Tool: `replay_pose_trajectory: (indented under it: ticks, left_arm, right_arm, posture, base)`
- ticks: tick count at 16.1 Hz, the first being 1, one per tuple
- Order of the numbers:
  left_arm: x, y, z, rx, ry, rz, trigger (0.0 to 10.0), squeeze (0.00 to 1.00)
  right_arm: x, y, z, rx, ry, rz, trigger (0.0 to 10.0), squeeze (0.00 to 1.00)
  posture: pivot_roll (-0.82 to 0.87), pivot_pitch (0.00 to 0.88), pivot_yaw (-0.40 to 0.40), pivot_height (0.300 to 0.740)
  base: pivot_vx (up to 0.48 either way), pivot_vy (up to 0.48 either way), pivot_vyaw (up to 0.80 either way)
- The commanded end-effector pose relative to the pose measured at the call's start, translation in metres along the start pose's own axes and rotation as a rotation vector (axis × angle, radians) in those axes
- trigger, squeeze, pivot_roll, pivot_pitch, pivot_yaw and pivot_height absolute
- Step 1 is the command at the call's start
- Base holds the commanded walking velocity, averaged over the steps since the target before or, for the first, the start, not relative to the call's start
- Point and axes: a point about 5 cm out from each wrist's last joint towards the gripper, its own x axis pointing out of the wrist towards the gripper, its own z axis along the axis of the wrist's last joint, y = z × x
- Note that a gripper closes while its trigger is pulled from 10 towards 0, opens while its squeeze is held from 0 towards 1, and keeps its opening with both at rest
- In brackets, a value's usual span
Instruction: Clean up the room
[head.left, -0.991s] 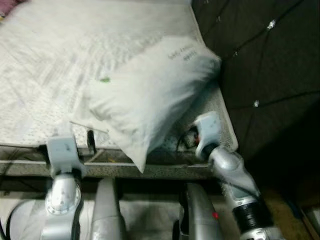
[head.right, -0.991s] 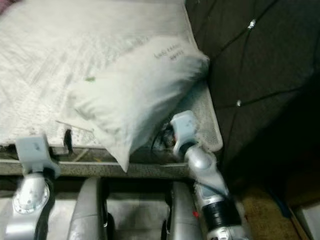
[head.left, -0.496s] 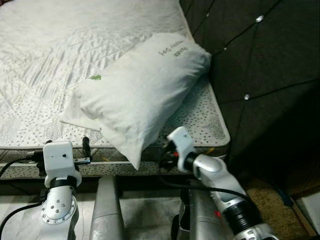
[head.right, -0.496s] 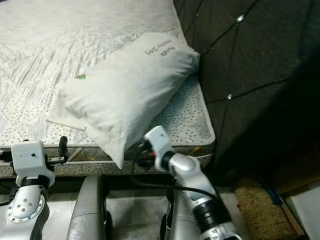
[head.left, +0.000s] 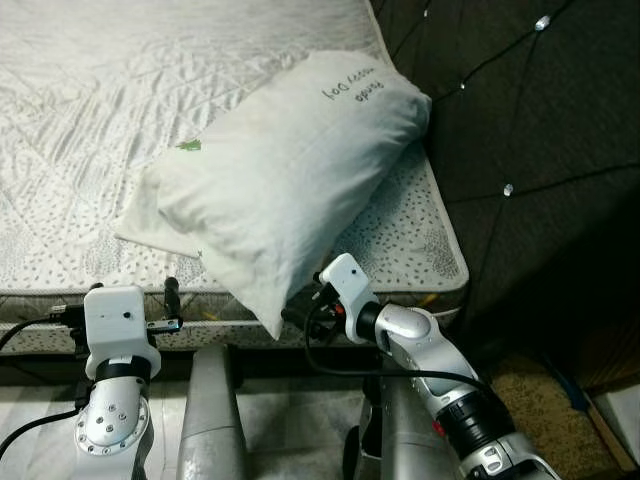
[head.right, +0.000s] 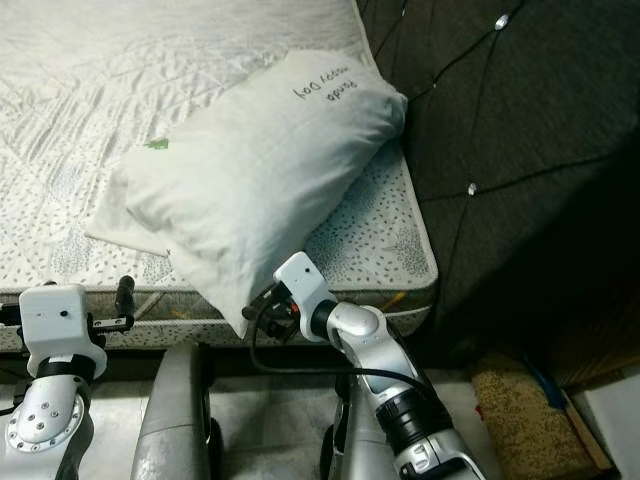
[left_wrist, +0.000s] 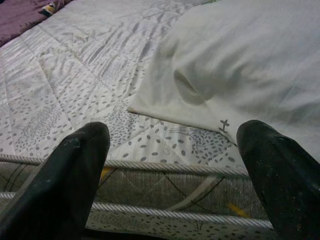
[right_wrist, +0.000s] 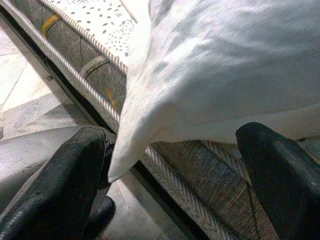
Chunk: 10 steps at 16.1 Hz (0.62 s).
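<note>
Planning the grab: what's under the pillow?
The pillow lies on the mattress, one corner overhanging its edge above the floor. Whatever lies beneath its middle is covered.

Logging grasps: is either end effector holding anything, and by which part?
Nothing is held. The right end effector is open at the pillow corner overhanging the mattress; the left end effector is open too.

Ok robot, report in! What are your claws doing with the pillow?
Right claw open, at pillow's overhanging corner. Left claw open, at the mattress edge, short of pillow. Pillow lies slanted on mattress by headboard. Nothing in the way.
</note>
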Motion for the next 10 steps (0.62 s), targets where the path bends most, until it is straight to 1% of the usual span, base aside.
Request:
replay_pose_trajectory:
  ticks: [1, 10]
  left_arm:
    - [-0.0024, 0.0003, 0.0004, 0.003, 0.004, -0.003, 10.0, 0.00]
    - [-0.0024, 0.0003, 0.0004, 0.003, 0.004, -0.003, 10.0, 0.00]
  right_arm:
    - [-0.0002, 0.0011, -0.0029, -0.002, 0.013, 0.008, 10.0, 0.00]
    - [-0.0002, 0.0011, -0.0029, -0.002, 0.013, 0.008, 10.0, 0.00]
  posture:
    - [0.19, 0.120, -0.046, 0.532]
    - [0.19, 0.120, -0.046, 0.532]
  base:
    - [0.000, 0.000, 0.00]
    - [0.000, 0.000, 0.00]
